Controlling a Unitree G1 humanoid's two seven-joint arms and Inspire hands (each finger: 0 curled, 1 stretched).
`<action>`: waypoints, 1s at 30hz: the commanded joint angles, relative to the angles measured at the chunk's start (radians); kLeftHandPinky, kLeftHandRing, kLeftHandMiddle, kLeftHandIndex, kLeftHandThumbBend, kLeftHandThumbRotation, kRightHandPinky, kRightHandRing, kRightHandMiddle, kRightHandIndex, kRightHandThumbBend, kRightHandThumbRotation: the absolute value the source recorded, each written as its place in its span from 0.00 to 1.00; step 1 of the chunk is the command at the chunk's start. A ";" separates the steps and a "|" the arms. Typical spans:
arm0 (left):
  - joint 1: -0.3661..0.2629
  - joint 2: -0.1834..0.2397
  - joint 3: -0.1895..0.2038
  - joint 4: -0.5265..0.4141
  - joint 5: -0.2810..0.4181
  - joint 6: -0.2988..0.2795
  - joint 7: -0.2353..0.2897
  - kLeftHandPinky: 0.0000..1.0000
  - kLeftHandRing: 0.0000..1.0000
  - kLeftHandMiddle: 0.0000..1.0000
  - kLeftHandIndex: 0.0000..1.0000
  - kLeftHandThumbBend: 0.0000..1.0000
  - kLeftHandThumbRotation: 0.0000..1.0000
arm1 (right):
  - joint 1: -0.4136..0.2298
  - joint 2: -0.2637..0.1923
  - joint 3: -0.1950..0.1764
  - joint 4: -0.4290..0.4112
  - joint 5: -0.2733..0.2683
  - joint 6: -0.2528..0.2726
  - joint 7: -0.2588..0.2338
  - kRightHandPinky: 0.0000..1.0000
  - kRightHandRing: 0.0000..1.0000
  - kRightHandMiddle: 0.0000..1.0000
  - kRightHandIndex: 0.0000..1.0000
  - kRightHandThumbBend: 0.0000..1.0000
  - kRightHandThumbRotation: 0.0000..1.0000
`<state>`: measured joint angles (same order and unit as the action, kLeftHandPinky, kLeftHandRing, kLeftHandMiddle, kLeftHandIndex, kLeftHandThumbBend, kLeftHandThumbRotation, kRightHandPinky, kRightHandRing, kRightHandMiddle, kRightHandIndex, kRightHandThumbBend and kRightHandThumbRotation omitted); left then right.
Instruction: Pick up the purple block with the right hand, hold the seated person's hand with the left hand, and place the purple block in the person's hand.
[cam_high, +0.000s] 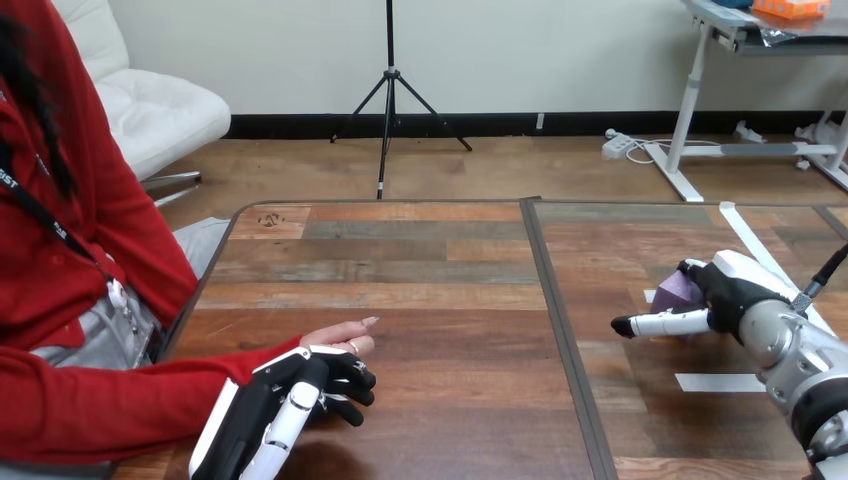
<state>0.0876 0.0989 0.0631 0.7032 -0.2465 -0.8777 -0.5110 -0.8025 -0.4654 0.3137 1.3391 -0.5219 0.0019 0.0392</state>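
The purple block (677, 291) sits at the table's right side, close to a white tape mark. My right hand (733, 292) is round it: dark fingers curl over its far top and a white finger (665, 323) runs along its near side. At the lower left, the person's hand (342, 335) rests on the table with its fingers pointing right. My left hand (285, 400) lies over its near side and wrist, with its black fingers half curled in the air above the table.
The person's red sleeve (110, 400) stretches along the table's left front edge. White tape strips (718, 382) lie on the right half of the table. A dark seam (560, 330) divides the two wooden tabletops.
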 joint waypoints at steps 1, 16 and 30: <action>-0.025 0.002 0.016 -0.035 -0.007 -0.014 0.005 0.46 0.56 0.58 0.54 0.52 0.80 | -0.021 0.019 -0.003 -0.005 0.008 -0.003 0.004 0.83 0.94 0.94 0.93 1.00 0.53; -0.014 0.005 0.013 -0.052 -0.009 -0.003 0.004 0.48 0.58 0.59 0.55 0.56 0.80 | -0.012 0.031 0.011 -0.001 0.001 0.003 -0.003 0.80 0.92 0.92 0.89 1.00 0.46; -0.019 0.008 0.013 -0.045 -0.003 -0.019 0.004 0.48 0.57 0.59 0.54 0.55 0.81 | -0.001 0.038 -0.006 0.002 0.020 0.020 -0.009 0.79 0.89 0.90 0.87 0.99 0.36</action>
<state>0.1116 0.1015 0.0633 0.6968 -0.2462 -0.8771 -0.5084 -0.8028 -0.4625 0.3130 1.3381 -0.5111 0.0074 0.0251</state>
